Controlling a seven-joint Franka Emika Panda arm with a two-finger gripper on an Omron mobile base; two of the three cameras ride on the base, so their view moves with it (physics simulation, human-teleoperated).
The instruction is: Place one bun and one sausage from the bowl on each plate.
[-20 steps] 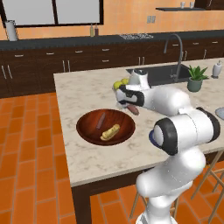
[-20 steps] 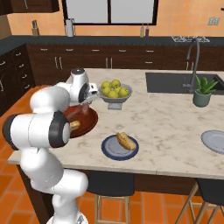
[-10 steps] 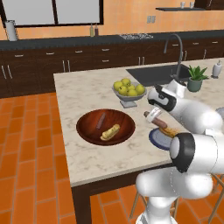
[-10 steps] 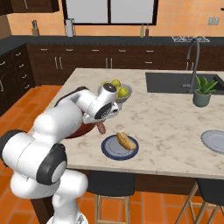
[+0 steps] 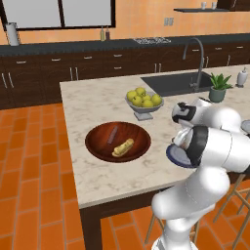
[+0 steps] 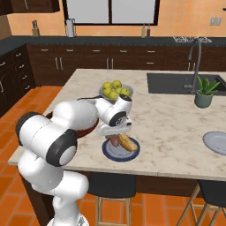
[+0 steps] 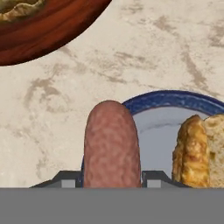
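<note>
My gripper [image 6: 114, 135] is shut on a reddish sausage [image 7: 112, 146], which hangs low over the left part of the navy-rimmed plate [image 6: 110, 154]. A golden bun [image 6: 127, 142] lies on that plate's right half; in the hand view this bun [image 7: 199, 151] sits just right of the sausage, with the plate's blue rim [image 7: 175, 99] behind them. The wooden bowl [image 5: 100, 149] stands left of the plate and holds another sausage [image 5: 112, 135] and another bun [image 5: 122, 147]. The paler plate [image 6: 217, 142] lies bare at the counter's right end.
A grey pedestal bowl of yellow-green apples [image 5: 143, 100] stands just behind the bowl and plate. A sink with a tall faucet [image 6: 194, 66] and a potted plant [image 6: 204, 92] are at the far right. Bar stools stand below the counter's near edge.
The arm has swung from the wooden bowl over to the navy-rimmed plate with the sausage in its grip, and now holds it low beside the bun.
</note>
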